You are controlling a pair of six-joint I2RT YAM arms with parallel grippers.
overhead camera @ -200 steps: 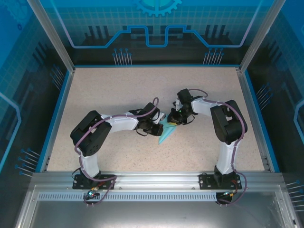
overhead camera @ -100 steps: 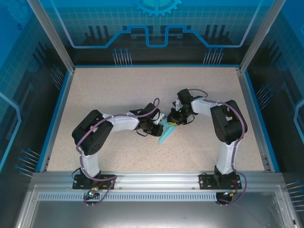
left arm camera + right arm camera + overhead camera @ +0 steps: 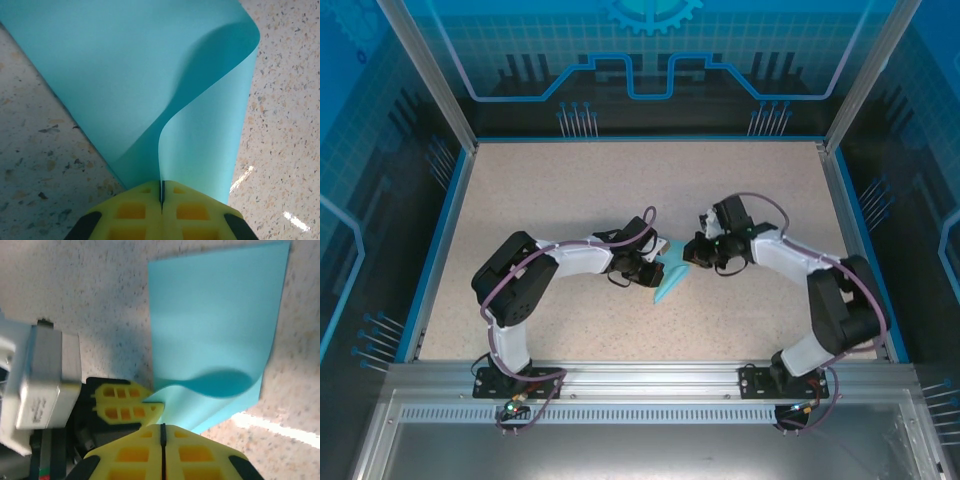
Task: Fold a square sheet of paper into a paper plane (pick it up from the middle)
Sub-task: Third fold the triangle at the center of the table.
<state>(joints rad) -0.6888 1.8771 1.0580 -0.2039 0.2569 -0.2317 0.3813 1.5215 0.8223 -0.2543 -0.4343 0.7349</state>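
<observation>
The light-blue sheet of paper (image 3: 668, 282) lies mid-table, still a broad sheet with one flap curled over. My left gripper (image 3: 658, 264) is at its left upper edge. In the left wrist view the yellow jaws (image 3: 161, 192) are shut on the paper's (image 3: 150, 65) near edge, and one flap curls up and over to the right. My right gripper (image 3: 692, 256) is just right of the paper, facing the left one. In the right wrist view its jaws (image 3: 162, 429) are shut with nothing seen between them, the paper (image 3: 215, 325) just beyond the tips. The left fingers (image 3: 125, 405) pinch the paper there.
The speckled beige table (image 3: 570, 190) has free room on all sides of the paper. A blue rim (image 3: 438, 250) and aluminium posts bound it. A metal rail (image 3: 640, 375) with both arm bases runs along the near edge.
The right arm's elbow has swung out to the right and down, and its gripper has shifted slightly right and closed fully. The left arm and the paper have hardly moved.
</observation>
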